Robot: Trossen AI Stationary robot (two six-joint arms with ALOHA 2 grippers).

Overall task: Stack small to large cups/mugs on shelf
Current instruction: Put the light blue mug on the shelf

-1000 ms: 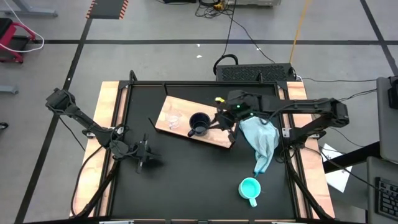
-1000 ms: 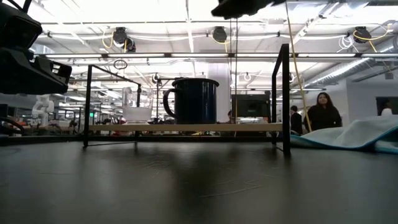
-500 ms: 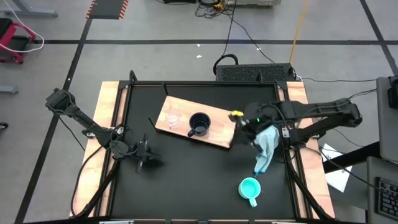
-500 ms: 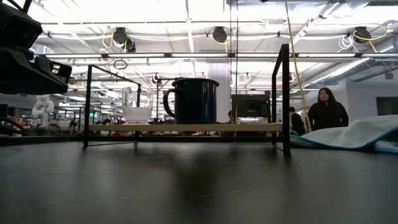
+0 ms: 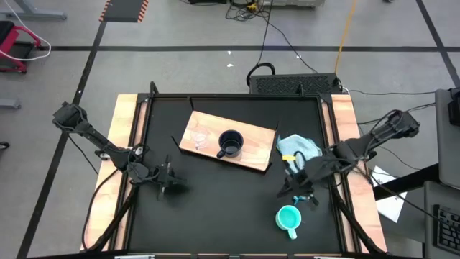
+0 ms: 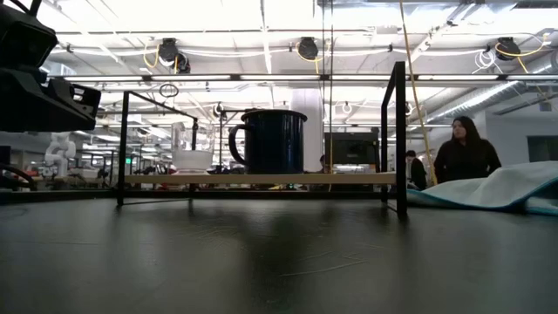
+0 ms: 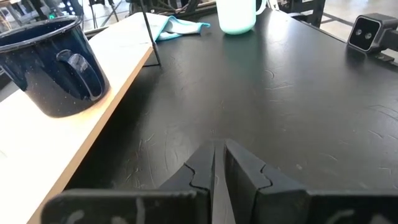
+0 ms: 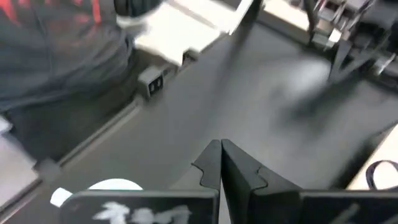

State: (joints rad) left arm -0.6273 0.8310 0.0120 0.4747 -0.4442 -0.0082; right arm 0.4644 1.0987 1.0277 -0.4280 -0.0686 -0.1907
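The light-brown shelf point(image 5: 253, 152) stands raised on thin black legs at the table's far middle. On it the small clear glass cup point(image 5: 200, 138) and the black mug point(image 5: 230, 143) stand upright side by side, as the low view shows point(image 6: 192, 159) point(image 6: 275, 139). The turquoise mug point(image 5: 288, 218) stands upright on the black tabletop near the front right. My right gripper point(image 5: 289, 190) is shut and empty, just on the far side of the turquoise mug. My left gripper point(image 5: 167, 184) is shut and empty, low over the tabletop at the left.
A pale blue cloth point(image 5: 298, 147) lies bunched on the table right of the shelf, partly under my right arm. Pale wooden rails point(image 5: 126, 137) run along the table's left and right sides. A person point(image 6: 466, 150) stands in the room behind.
My right gripper has left the shelf's right end beside the black mug. It has gone toward the table's right edge and then toward the near edge, over the cloth, and now hangs close to the turquoise mug. The cups and the shelf have stayed put.
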